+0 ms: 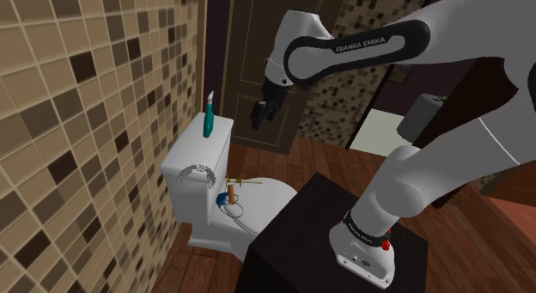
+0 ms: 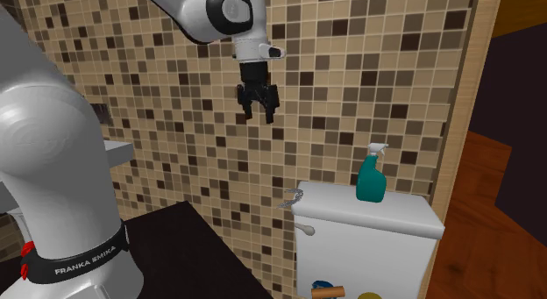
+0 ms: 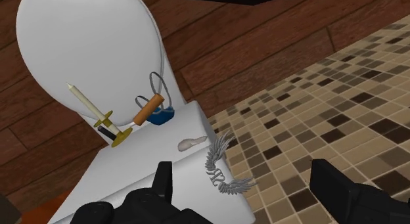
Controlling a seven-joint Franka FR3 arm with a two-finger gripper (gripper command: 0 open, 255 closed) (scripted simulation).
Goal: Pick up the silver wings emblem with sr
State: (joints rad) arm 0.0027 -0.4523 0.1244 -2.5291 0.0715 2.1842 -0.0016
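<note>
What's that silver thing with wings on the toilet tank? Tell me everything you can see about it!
The wings emblem is shiny silver-grey: two feathered wings spread from a small middle piece with curly marks I cannot read. It lies at the end of the white toilet tank lid, wing tips poking out past the edge beside the tiled wall. Only the lid touches it. The open black hand hangs above, apart from it.

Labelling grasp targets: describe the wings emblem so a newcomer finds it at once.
Find the white toilet tank against the tiled wall. On its flat lid, at the end opposite the teal spray bottle, lies a thin silver emblem shaped like two spread feathered wings, overhanging the edge. It is the only flat silvery piece there.
</note>
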